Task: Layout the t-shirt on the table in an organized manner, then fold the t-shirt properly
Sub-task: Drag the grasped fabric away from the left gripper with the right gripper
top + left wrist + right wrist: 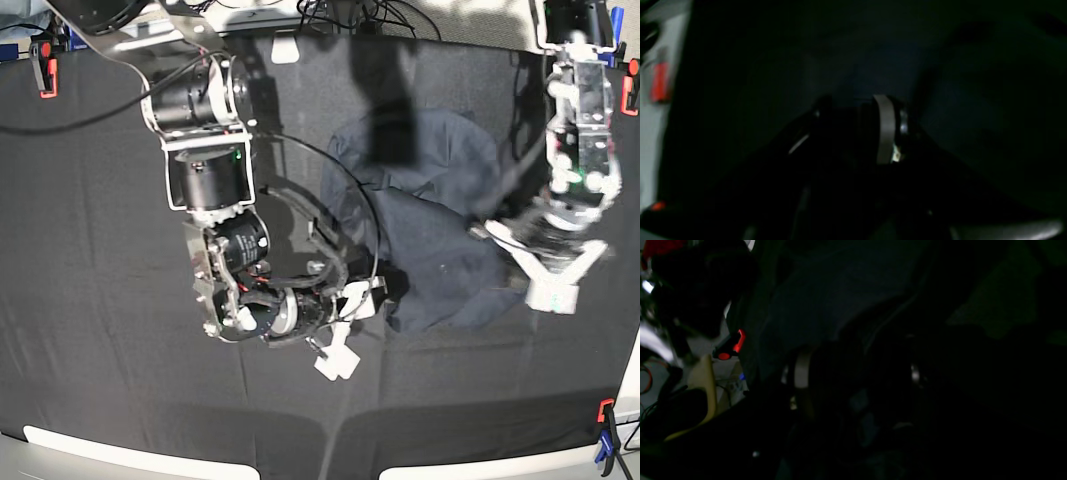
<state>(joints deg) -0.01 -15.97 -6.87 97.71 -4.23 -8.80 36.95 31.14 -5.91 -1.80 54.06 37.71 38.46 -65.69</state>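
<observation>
The dark navy t-shirt (430, 225) lies crumpled in a heap right of centre on the black table (100, 300). My right gripper (368, 292) hovers above the table at the shirt's lower left edge. In the right wrist view its fingers (801, 370) stand wide apart over dark cloth (826, 300), so the right gripper (857, 370) is open. My left gripper (497, 237) reaches in at the shirt's right edge, and its arm is blurred. The left wrist view is very dark. There the left gripper (853, 113) shows one pale pad (886, 126), and I cannot see whether cloth is pinched.
Red clamps (42, 62) (630, 90) hold the table cloth at the far corners, and another clamp (605, 430) sits at the near right corner. Cables (340, 15) lie past the far edge. A pale table edge (120, 455) runs along the front.
</observation>
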